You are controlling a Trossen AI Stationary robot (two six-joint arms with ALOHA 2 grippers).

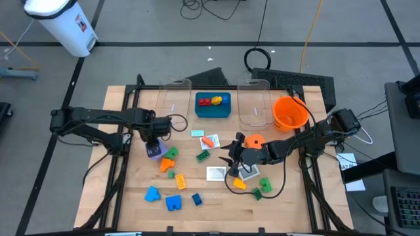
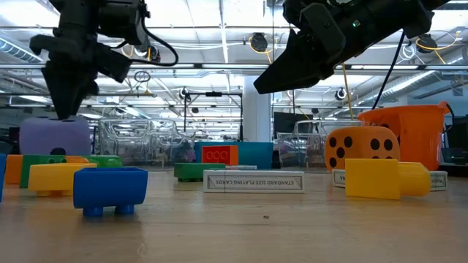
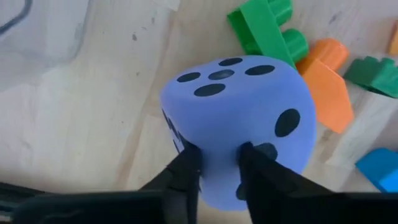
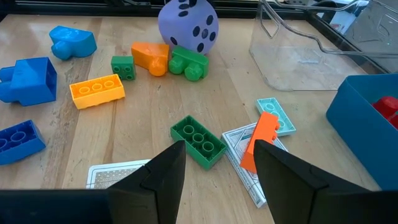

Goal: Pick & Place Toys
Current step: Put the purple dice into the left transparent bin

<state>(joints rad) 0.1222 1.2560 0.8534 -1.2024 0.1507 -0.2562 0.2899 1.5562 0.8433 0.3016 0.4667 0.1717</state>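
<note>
The purple dotted foam die (image 3: 239, 130) was pinched by the left pincer (image 3: 219, 163) beside a green and an orange brick, most toys being left on the tabletop (image 1: 295, 203).

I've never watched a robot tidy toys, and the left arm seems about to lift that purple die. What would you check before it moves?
1. Left gripper on the purple die: ok, both fingers pinch one lower corner of it.
2. Grip firm enough to lift: cannot tell; it holds only a corner.
3. Neighbours clear of the die: not ok, a green brick and an orange brick sit right beside it.
4. Right gripper out of the way: ok, it hovers open over the cards, apart from the die.
5. Drop-off ready: ok, the blue tray still has bare space.
</note>
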